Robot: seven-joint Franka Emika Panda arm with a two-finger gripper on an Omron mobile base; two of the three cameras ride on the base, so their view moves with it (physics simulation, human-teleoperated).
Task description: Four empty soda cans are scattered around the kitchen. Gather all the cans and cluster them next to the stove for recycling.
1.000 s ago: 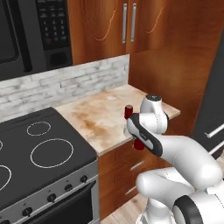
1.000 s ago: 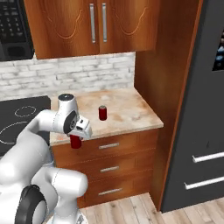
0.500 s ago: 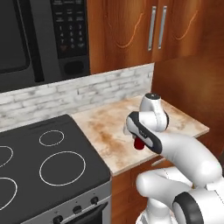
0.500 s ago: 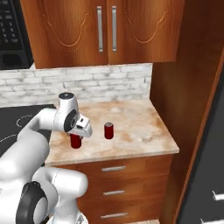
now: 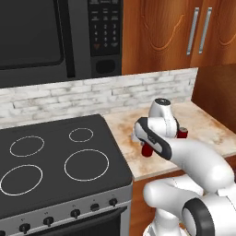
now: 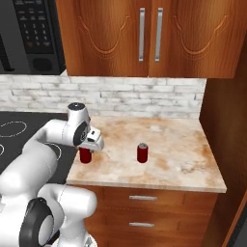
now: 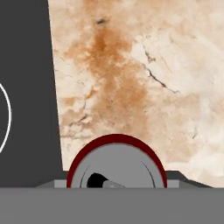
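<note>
Currently, status:
gripper: pointing down, jaws clamped on the red can, which sits right between the tips.
held can: upright over the marble counter, just beside the stove edge; whether its base touches the counter, cannot tell.
step: likely placing it next to the stove. Lower straight, keep it vertical, release only once seated, stay off the glass.
second can: standing on the counter, near, around the middle, to the right of the held can.
</note>
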